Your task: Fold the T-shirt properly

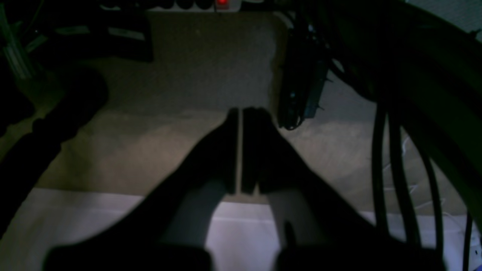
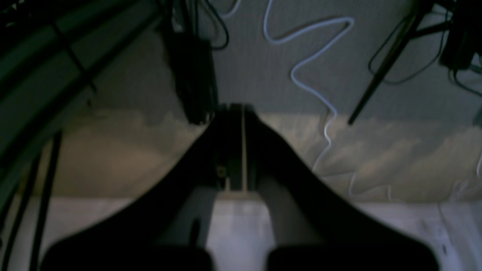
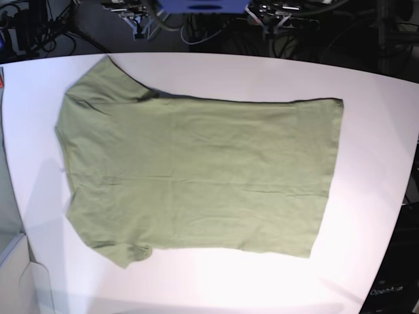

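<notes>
Olive-green cloth fills the middle of the white worktop (image 3: 366, 196) in the base view: the T-shirt (image 3: 196, 176) lies spread out flat in a single layer, turned sideways, with its shoulders and both short sleeves toward that view's left and its straight hem toward the right. One sleeve points to the far edge, the other to the near edge. Light wrinkles run across the body, but no part is folded over another.

Neither arm reaches over the cloth. The left gripper (image 1: 240, 150) is clenched, its two dark fingers pressed together with only a thin slit between them and nothing caught there; beyond it the wrist view shows the worktop's edge, carpeted floor (image 1: 211, 67) and hanging cables (image 1: 399, 165). The right gripper (image 2: 236, 146) is likewise clenched and empty, hanging past the worktop's edge above floor where a pale cable (image 2: 312, 60) snakes along. In the base view both grippers show just beyond the far edge.

By my reading, the folding has not begun; this is the starting step, with the shirt laid out and both arms parked. The next move probably calls for both grippers to release, travel over the worktop and pinch cloth at matching points along one long side, likely a sleeve end and the hem corner, so that side can be carried over evenly. Thin fabric lying flat will need a low, careful pinch.
</notes>
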Motion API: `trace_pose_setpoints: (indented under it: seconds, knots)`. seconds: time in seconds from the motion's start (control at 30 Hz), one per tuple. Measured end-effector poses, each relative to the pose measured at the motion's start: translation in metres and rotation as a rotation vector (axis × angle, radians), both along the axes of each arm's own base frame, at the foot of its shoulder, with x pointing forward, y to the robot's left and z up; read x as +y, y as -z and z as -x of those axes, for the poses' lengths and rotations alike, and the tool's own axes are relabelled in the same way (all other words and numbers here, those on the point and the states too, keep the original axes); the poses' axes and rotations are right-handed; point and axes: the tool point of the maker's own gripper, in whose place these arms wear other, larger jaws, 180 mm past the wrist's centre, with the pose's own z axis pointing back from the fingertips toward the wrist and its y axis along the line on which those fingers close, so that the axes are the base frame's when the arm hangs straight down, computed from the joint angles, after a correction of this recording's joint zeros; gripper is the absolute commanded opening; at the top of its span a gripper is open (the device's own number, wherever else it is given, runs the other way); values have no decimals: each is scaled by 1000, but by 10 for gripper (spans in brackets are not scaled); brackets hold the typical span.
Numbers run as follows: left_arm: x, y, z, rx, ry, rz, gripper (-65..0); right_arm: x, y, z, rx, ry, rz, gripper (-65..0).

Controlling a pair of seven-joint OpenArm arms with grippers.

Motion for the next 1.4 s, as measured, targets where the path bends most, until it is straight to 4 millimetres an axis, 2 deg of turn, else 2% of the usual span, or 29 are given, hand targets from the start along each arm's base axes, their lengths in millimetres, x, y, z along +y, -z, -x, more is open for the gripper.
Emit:
trace_pose_setpoints:
  seconds: [0.13,0.23,0.33,0.43,0.57,0.7,0.83,0.97,1.03,1.13,1.3,1.4]
  knots:
    - [8,-5,-19,-229,1,-7,-639,-2,-4,-5,-180,-3,8,-650]
    - [25,-11,-13,-309,2,-40,-639,-2,-9,9,-230,-6,12,-650]
    - [32,-15,-3,-343,3,-51,-639,-2,-17,17,-316,-8,16,-650]
    - [37,-22,-5,-417,-10,-26,-639,-6,-30,23,-431,-13,21,-650]
    - [42,-36,-11,-552,-179,46,-639,-22,-53,38,-574,-29,52,-650]
    - [60,-50,3,-628,-336,52,-639,-30,-75,55,-671,-41,67,-650]
    - [71,-69,10,-748,-390,31,-639,-31,-94,63,-758,-42,74,-650]
    - [104,-104,22,-935,-416,-82,-639,-31,-111,75,-818,-48,77,-650]
    - [116,-121,35,-1002,-435,-140,-639,-31,-113,82,-812,-48,77,-650]
    - [116,-121,52,-966,-452,-152,-639,-30,-113,82,-810,-48,76,-650]
    - [122,-124,44,-999,-469,-171,-639,-37,-114,82,-813,-58,84,-650]
    - [124,-129,36,-1042,-467,-168,-639,-39,-117,71,-856,-65,88,-650]
